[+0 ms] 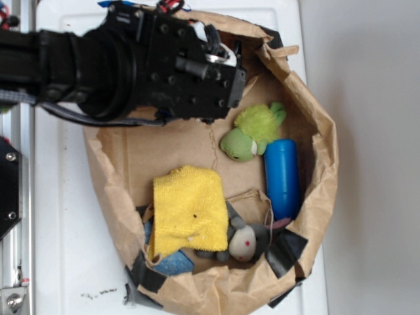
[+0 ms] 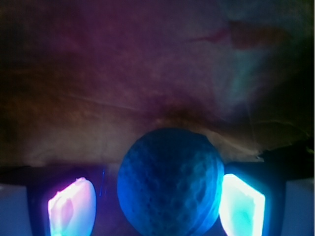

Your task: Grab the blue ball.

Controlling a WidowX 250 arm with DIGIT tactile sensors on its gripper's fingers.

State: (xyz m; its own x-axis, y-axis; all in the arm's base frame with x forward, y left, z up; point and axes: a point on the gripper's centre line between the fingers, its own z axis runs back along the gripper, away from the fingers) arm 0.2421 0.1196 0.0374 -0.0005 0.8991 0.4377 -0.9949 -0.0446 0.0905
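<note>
Claw (image 2: 157,206) straddles blue ball (image 2: 170,182); paper bag (image 2: 147,73) behind.

I see a white table (image 1: 65,216) carrying everything, with a metal rail (image 1: 20,197) running along its left edge. Sitting directly on the white surface is a brown paper bag (image 1: 197,147) with its sides rolled down into a shallow nest, the rim crumpled and patched with black tape (image 1: 283,252) at the lower edge. A few dark specks (image 1: 98,293) mark the bare tabletop near the bag's lower left. To the right of the table I see a plain grey surface (image 1: 374,157).
</note>
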